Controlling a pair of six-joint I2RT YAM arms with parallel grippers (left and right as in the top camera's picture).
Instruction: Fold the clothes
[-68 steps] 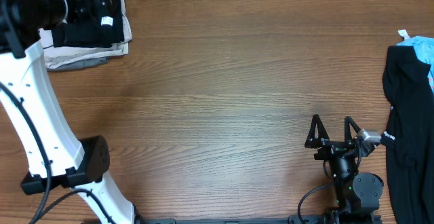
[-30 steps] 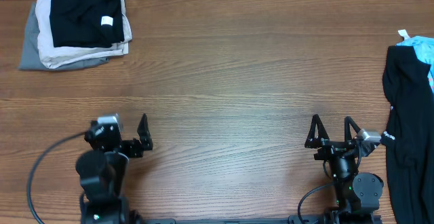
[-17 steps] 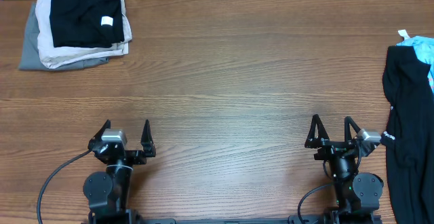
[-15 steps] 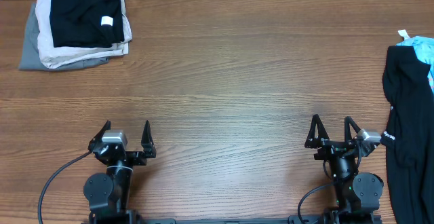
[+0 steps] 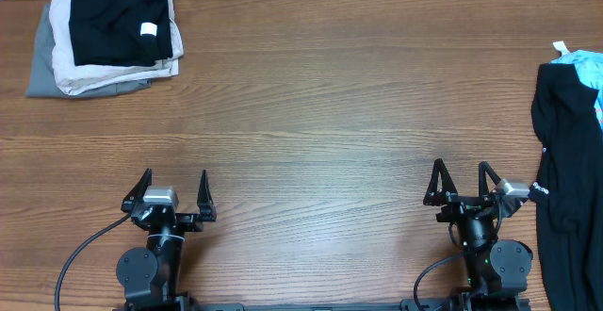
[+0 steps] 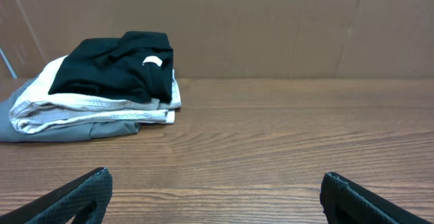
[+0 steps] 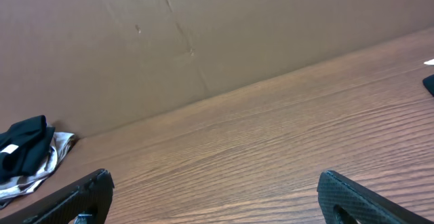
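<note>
The left gripper stands at the near edge of the table, on the left side, with its two fingers spread as wide as they go. Nothing is between them. In the left wrist view the left gripper shows only bare wood in the gap, and the fingertips touch no cloth. The right gripper stands at the near edge on the right side, also fully spread and holding nothing. Its own camera shows the right gripper over bare wood as well.

The folded pile lies in the far left corner, well apart from both grippers. On top is the black T-shirt, folded to a neat rectangle, with its white tag facing up near its right edge. Under it lies a cream garment, and at the bottom a grey garment that sticks out to the left. The long axis of the pile runs left to right, along the far edge. From the left wrist camera the folded pile sits against the brown wall.

A loose black garment lies unfolded at the right edge, just beside the right gripper. Its long axis runs from far to near, and the picture cuts off part of it. At its far end a light blue cloth shows; it may be another garment, but too little is visible to tell.
</note>
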